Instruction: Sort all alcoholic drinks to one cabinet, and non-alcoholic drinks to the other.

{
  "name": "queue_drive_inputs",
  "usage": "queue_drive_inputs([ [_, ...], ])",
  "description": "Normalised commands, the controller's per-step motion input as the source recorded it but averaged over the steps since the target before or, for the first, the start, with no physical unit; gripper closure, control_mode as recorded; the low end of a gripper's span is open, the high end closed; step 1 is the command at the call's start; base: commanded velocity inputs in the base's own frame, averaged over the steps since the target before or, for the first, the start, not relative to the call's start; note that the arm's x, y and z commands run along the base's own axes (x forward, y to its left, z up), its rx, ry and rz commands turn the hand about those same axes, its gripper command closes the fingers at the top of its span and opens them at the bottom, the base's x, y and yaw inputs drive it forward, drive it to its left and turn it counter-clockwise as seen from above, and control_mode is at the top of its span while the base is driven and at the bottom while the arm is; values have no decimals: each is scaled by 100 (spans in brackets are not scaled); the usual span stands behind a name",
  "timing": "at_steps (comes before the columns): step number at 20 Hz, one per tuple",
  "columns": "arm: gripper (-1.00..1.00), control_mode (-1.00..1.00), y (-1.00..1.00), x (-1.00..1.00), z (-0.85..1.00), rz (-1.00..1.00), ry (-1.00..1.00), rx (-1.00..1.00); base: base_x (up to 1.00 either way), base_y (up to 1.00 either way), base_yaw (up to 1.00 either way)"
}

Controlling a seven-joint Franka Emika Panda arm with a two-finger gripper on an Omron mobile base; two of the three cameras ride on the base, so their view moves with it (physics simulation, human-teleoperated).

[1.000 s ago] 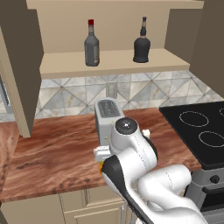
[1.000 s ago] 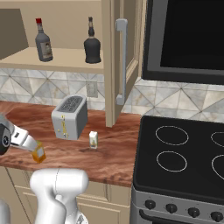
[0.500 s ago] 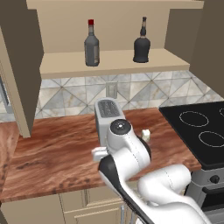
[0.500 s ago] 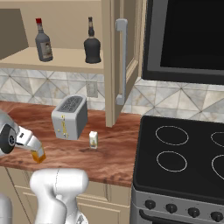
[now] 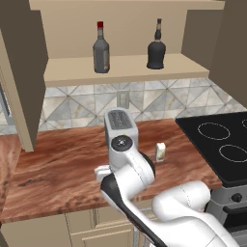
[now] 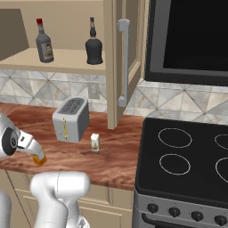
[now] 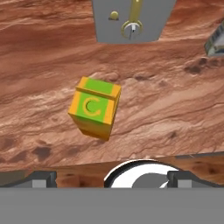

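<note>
The orange-yellow carton (image 7: 94,107) sits on bare counter (image 7: 166,109) in front of the toaster (image 7: 132,19), near the counter's front edge. The gripper (image 7: 111,177) hovers above, fingers spread apart, holding nothing.

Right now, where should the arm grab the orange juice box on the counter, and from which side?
Grip the orange juice box across its two flat side faces, around mid-height, coming down from above. It stands upright on the counter, apart from the toaster, with space around it. The end effector looks open.
</note>
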Motion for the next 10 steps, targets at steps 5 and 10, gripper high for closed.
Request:
queue_drive_inputs([
  [5,-100,-100,1,9,-4,0,0,0,0,0,0],
  [10,-100,-100,1,8,-8,0,0,0,0,0,0],
])
